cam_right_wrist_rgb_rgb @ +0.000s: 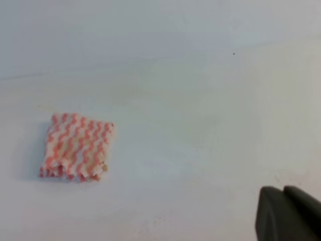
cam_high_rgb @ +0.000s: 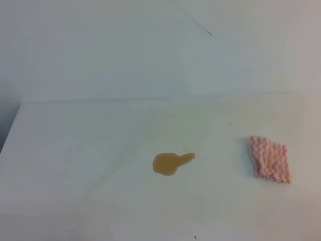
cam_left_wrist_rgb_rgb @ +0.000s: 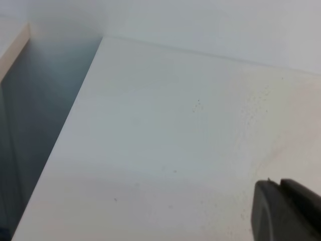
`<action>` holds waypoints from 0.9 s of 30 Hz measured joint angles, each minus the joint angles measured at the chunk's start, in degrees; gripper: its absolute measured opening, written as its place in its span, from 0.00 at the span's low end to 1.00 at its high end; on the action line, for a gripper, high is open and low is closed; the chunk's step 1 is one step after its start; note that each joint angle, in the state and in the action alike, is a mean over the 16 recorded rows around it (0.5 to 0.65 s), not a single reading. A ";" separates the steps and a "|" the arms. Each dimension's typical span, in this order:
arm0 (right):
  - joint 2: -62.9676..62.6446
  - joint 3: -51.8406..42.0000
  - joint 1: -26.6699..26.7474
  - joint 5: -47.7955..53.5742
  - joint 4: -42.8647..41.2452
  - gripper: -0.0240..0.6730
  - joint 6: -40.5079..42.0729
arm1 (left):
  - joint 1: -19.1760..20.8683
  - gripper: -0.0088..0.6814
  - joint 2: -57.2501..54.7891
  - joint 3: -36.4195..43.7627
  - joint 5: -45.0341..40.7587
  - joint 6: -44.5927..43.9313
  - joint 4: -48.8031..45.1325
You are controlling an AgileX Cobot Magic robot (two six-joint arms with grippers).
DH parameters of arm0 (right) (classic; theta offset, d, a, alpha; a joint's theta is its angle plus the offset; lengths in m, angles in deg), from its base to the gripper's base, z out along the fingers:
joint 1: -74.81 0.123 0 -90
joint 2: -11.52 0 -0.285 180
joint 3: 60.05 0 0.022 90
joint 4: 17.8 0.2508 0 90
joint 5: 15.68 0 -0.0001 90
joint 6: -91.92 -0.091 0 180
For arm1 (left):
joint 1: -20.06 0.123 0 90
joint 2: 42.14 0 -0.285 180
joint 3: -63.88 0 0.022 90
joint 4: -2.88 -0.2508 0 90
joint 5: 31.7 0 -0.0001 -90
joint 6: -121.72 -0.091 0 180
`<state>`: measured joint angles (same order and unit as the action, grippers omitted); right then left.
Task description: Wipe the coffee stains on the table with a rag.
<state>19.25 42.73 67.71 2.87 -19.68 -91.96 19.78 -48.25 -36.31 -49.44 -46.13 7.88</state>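
Broad white matte surface [cam_high_rgb: 90, 165] filling most of the exterior high view, meeting a pale wall along its far edge, with a dark gap off its left side. Bare and lightly speckled in the left wrist view [cam_left_wrist_rgb_rgb: 165, 140].

Lying flat on the right part of it: the rag [cam_high_rgb: 270, 158], a folded rectangle in pink-and-white zigzag stripes, one corner turned toward the middle. Same rag [cam_right_wrist_rgb_rgb: 77, 146] at left of the right wrist view, slightly rumpled along its near edge, nothing touching it.

Smaller, near the middle of the surface: the coffee stains [cam_high_rgb: 171, 162], a single tan-brown puddle, rounded blob with a short tail pointing toward the rag. Well apart from the rag, bare white between them.

Smallest in view, only dark corners: part of the left pincer [cam_left_wrist_rgb_rgb: 286, 211] at the lower right of the left wrist view, above bare surface; part of the right pincer [cam_right_wrist_rgb_rgb: 287, 213] at the lower right of the right wrist view, well to the right of the rag. Too little visible of either to tell whether spread or closed; neither seen in the exterior high view.
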 joint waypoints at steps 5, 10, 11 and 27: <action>0.00 0.00 0.00 -0.03 -0.85 0.03 0.00 | 0.00 0.01 0.00 0.00 0.00 0.00 0.00; 0.00 0.00 0.00 -0.10 -1.60 0.03 0.00 | 0.00 0.01 0.00 0.00 0.00 0.00 0.00; 0.00 0.00 0.00 -0.17 -1.74 0.03 0.00 | 0.00 0.01 0.00 0.00 0.00 0.00 0.00; 0.00 0.00 0.00 -12.86 5.37 0.03 -0.03 | 0.00 0.01 0.00 0.00 0.00 0.00 0.00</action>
<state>19.25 42.73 67.71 -9.99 -14.31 -91.99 19.78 -48.25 -36.31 -49.44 -46.13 7.88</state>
